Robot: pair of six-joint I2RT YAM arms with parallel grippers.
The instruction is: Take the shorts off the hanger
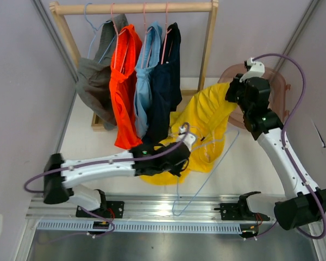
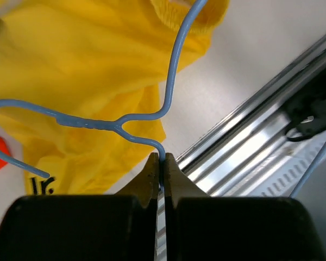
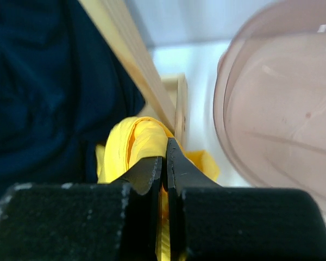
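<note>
Item: yellow shorts (image 1: 206, 111), pinched in closed right tool (image 3: 164, 155), blue hanger (image 2: 92, 124) clamped in closed left tool (image 2: 162, 160); risk: cloth may slip free if it snags the wire.

The white table (image 1: 250, 168) carries the wooden rack's base (image 1: 99, 125), a pinkish translucent tub (image 1: 281, 89) (far right corner), and the yellow shorts (image 1: 206, 117) sprawled near its middle.

Bright even light, soft shadows, glare on metal rail (image 2: 244, 157), right pincer (image 3: 164, 156) blurred up close.
</note>
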